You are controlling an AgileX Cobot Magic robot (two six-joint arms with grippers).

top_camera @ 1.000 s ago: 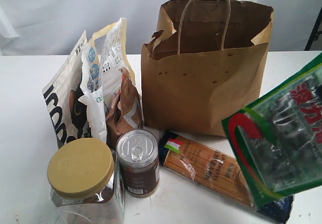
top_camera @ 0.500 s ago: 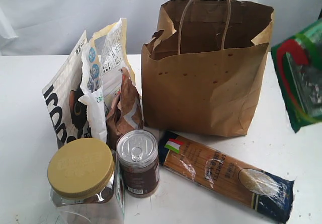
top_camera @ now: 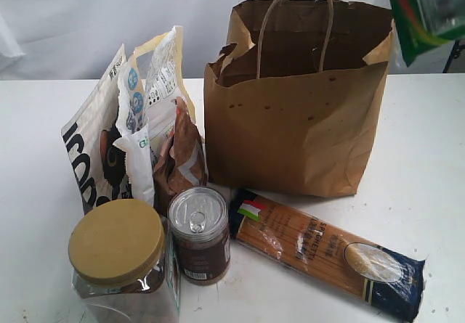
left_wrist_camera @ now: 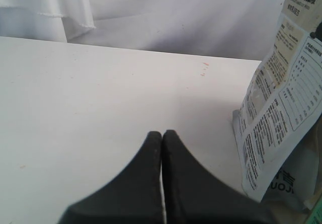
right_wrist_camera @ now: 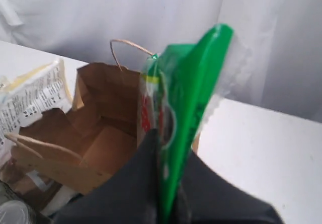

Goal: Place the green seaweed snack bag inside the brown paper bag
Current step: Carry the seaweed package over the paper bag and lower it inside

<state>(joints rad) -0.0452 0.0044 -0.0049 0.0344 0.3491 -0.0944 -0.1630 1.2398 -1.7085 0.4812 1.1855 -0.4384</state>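
Note:
The brown paper bag [top_camera: 294, 112] stands upright and open at the middle of the white table, its empty inside showing in the right wrist view [right_wrist_camera: 95, 143]. The green seaweed snack bag [top_camera: 427, 7] hangs in the air at the top right corner, above and just right of the paper bag's rim. My right gripper [right_wrist_camera: 168, 148] is shut on the edge of the seaweed bag [right_wrist_camera: 186, 108], held edge-on over the paper bag's right side. My left gripper [left_wrist_camera: 162, 133] is shut on nothing, low over bare table. Neither gripper shows in the exterior view.
A dark-blue spaghetti packet [top_camera: 327, 254] lies in front of the paper bag. A can [top_camera: 199, 232], a yellow-lidded jar [top_camera: 120, 258], a crumpled brown pouch [top_camera: 178, 156] and white printed bags [top_camera: 123, 120] stand at the left. A printed bag [left_wrist_camera: 282, 103] stands beside the left gripper.
The seaweed bag has risen from low at the right, over the spaghetti packet, up to the top right above the paper bag's rim. The other items have stayed put.

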